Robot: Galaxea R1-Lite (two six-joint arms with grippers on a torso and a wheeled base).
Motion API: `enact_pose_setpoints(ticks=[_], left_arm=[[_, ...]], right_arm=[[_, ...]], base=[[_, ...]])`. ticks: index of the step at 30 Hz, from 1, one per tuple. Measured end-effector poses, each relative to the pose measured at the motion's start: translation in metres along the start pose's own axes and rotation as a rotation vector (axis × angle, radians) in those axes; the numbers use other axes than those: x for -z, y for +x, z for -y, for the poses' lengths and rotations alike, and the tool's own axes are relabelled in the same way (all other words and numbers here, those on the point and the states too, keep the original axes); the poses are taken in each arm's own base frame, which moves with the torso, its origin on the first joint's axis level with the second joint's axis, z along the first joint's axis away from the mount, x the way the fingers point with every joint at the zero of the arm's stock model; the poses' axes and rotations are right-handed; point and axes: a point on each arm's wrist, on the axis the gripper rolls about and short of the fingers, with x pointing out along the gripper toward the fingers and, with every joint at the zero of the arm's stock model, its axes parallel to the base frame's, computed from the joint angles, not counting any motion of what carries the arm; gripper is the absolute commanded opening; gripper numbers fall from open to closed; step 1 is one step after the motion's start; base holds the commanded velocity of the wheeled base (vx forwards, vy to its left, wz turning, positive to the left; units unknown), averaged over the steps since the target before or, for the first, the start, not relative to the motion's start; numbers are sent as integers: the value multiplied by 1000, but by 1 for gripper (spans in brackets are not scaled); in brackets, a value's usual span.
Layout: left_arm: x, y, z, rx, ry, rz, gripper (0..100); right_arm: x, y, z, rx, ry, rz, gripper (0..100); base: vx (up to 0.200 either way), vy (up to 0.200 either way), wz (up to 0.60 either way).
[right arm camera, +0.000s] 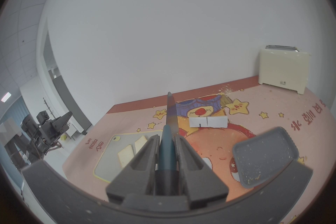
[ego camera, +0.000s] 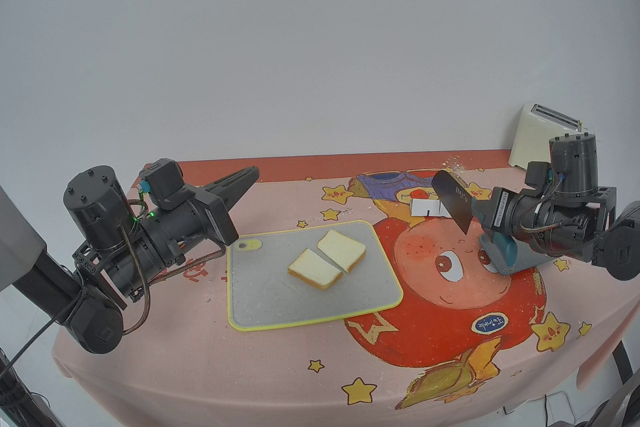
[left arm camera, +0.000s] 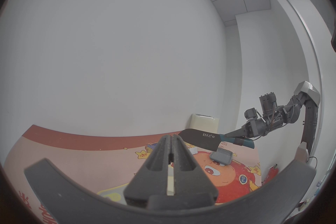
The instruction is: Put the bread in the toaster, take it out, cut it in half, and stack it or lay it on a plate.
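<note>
head view: two pieces, the near bread half (ego camera: 315, 268) and the far bread half (ego camera: 342, 249), lie side by side on one cutting board (ego camera: 267, 295), mid tabletop (ego camera: 200, 368). one toaster (ego camera: 543, 131) stands at the far right corner.

left wrist view: the left end effector (left arm camera: 171, 139) is pinched together, holding nothing.

right wrist view: the right end effector (right arm camera: 167, 139) clamps one knife (right arm camera: 170, 112) by its handle. one grey tray (right arm camera: 264, 156) sits just beside, and one white block (right arm camera: 207, 122) lies beyond.
</note>
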Motion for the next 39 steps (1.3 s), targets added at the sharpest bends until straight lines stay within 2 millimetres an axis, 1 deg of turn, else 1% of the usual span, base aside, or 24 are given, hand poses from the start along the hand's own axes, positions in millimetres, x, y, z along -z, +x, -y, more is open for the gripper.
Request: enact_pose_setpoints(ticks=[10,16,25,30,39], left_arm=[[1,-1,0,-1,-1,-4,0],[1,0,0,0,-1,-4,0],[2,-1,0,1,-2,-6,0],[2,-1,0,1,-2,-8,0],[2,-1,0,1,-3,-10,0]], right_arm=[[-1,4,3,24,6,7,0],[-8,5,2,5,23,80,0],[0,11,5,22,16,58,0],[5,14,4,25,10,42,0],[8,17,4,45,5,39,0]], base=[[0,0,0],[0,0,0],[0,0,0],[0,0,0],[0,0,0]])
